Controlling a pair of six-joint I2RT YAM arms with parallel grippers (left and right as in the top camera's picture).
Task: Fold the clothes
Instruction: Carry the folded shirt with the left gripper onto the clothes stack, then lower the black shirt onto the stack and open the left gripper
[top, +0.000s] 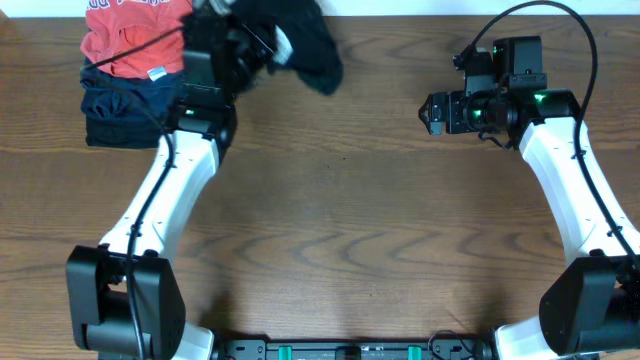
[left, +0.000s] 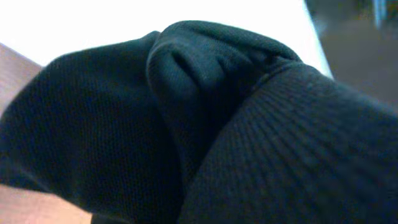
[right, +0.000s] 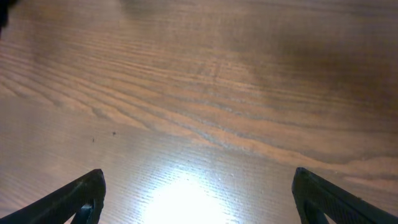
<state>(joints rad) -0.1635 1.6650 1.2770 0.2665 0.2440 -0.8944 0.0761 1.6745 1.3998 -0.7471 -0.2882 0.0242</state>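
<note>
Near side: worktop (top: 330, 230) bare in front of both arm bases.

Mid-field, right: right arm (top: 570, 170) hangs over bare wood, well apart from any cloth. Right jaws spread wide, both fingertips (right: 68, 199) at the frame's lower corners, nothing between them.

Far left: left arm (top: 170, 190) is stretched to the far edge. Left jaws are hidden by cloth in both views; taken as pressed together, pinching the black shirt (top: 305, 45). Wrist view is filled with dark knit and a ribbed hem. The shirt is bunched, not spread, trailing right of the jaws. Cannot tell whether it clears the worktop.

Far left corner: red-orange shirt (top: 125, 35) lies on navy folded garments (top: 120, 115), just beside the left wrist.

Judgement: fetch step, folding not yet begun. Next: bring the shirt to the bare centre and lay it flat, with the right jaws taking an edge to spread it.
</note>
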